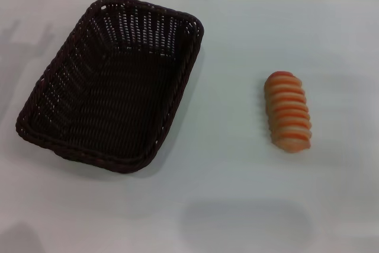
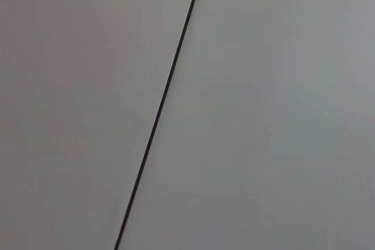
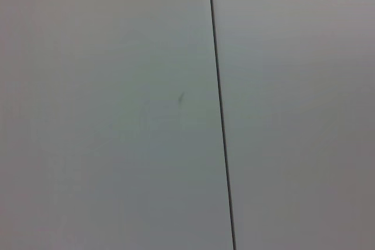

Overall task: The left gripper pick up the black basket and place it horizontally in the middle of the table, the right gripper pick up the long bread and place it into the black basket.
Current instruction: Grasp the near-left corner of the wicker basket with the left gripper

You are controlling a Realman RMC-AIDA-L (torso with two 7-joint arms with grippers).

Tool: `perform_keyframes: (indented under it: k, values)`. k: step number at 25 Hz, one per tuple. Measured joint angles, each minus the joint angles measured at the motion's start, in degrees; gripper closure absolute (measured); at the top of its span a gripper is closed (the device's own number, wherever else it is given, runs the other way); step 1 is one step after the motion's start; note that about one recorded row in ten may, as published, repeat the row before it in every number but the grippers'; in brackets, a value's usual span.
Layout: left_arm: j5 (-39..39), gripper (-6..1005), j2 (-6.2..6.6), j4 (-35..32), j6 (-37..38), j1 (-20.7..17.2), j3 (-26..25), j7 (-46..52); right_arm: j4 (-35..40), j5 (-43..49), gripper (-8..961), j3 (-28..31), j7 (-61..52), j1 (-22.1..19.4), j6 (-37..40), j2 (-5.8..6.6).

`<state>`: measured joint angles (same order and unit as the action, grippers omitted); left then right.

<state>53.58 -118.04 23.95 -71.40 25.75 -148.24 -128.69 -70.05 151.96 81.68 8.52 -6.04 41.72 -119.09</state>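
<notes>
Two things sit on the white desk (image 1: 237,205): the black basket (image 1: 112,84) on the left, long axis running near-to-far and leaning slightly right at the far end; the long bread (image 1: 288,111) lies well apart on the right, striped side up, also pointing near-to-far; neither hand shows, so can't tell their grip.

Can't see either of our arms or hands from the head camera, and both wrist cameras just face blank panels.
</notes>
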Motion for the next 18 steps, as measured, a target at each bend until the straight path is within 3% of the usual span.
perform_keyframes:
  k: [15, 18]
  values:
    - [0.23, 156, 0.09, 2.68, 0.46, -0.15, 1.96, 5.48, 0.0, 0.0, 311, -0.01, 0.0, -0.02, -0.15, 0.0]
    - [0.28, 156, 0.1, 5.08, 1.57, -0.41, 2.69, 10.16, 0.0, 0.0, 311, 0.06, 0.0, -0.02, -0.17, 0.0]
